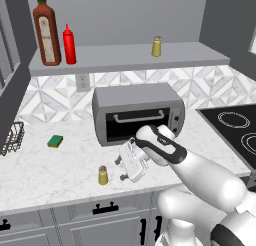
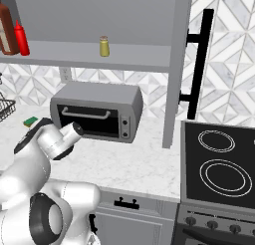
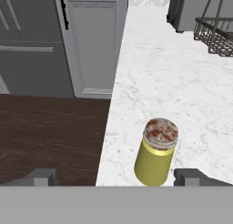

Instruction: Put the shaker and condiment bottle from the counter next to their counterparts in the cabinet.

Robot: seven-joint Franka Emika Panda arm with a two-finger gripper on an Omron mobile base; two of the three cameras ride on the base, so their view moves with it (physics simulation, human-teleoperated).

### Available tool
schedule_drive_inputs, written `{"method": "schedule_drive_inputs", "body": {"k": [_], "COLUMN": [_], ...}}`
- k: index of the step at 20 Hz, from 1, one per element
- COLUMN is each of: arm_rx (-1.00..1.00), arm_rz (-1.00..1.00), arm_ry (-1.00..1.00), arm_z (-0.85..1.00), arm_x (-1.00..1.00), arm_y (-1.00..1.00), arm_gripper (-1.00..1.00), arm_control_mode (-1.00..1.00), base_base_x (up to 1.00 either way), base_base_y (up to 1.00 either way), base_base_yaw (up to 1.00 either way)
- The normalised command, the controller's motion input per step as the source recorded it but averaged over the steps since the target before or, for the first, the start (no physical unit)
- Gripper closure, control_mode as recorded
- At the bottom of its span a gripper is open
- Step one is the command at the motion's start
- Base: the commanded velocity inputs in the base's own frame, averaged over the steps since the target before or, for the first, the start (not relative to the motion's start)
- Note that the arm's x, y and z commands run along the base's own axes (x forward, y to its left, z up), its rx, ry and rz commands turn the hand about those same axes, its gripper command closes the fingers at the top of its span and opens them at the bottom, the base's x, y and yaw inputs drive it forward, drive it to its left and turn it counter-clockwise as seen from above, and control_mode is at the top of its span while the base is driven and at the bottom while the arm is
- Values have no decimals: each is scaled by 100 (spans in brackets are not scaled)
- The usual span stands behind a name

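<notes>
On the marble counter [image 1: 60, 165] near its front edge stands a small yellow-olive shaker [image 1: 103, 175] with a tan cap. My gripper [image 1: 120, 170] is low, just to its right, and open. In the hand view the shaker [image 3: 157, 152] stands upright between the two fingertips [image 3: 43, 176], closer to the right one and untouched by either. Up on the cabinet shelf [image 1: 125, 57] the red condiment bottle [image 1: 69, 45] stands beside the tall brown sauce bottle [image 1: 46, 32]. The second shaker [image 1: 157, 46] is further right on that shelf, and it shows again [image 2: 104, 46] in the right base view.
A grey toaster oven [image 1: 137, 112] stands on the counter right behind my hand. A green sponge [image 1: 55, 140] and a wire basket [image 1: 12, 137] lie to the left. A black cooktop [image 1: 235, 130] is at the right. The counter edge [image 3: 109, 127] drops to a wooden floor.
</notes>
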Motion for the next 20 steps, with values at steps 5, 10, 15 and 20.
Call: {"method": "schedule_drive_inputs", "body": {"k": [5, 10, 15, 20], "arm_rx": [1, 0, 0, 0], "arm_rz": [0, 0, 1, 3], "arm_ry": [0, 0, 0, 1], "arm_z": [-13, -13, -16, -13], "arm_x": [12, 20, 18, 13], "arm_y": [1, 7, 13, 9], "arm_gripper": [-100, -100, -100, -100], "arm_control_mode": [-100, -100, -100, -100], "base_base_x": [0, 0, 0, 0], "base_base_y": [0, 0, 0, 0], "base_base_yaw": [0, 0, 0, 0]}}
